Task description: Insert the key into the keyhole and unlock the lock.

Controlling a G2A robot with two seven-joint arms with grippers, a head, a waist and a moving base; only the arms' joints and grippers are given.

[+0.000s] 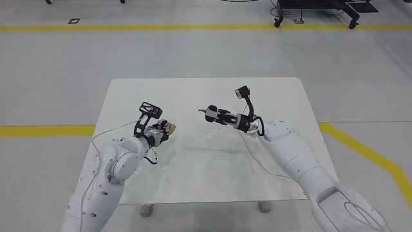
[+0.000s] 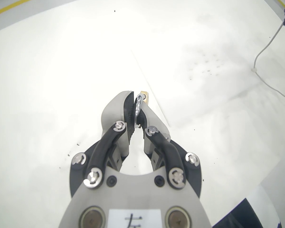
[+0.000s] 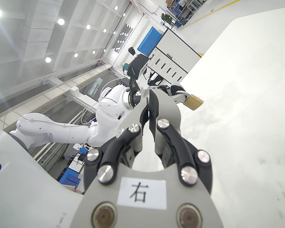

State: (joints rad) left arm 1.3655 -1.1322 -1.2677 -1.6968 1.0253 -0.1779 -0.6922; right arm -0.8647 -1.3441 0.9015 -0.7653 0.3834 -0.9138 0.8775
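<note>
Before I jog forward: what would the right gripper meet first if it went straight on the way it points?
Probably the left gripper, straight ahead of the right gripper; the lock it holds sits just off that line. The gap between looks free, though depth is unclear.

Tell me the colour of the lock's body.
Brass-gold; the lock shows best in the right wrist view.

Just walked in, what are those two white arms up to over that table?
The left gripper holds a brass padlock by its shackle above the white table. The right gripper pinches what looks like the small key, pointed toward the padlock. There is a clear gap between the two, so the key is not yet in the lock.
</note>
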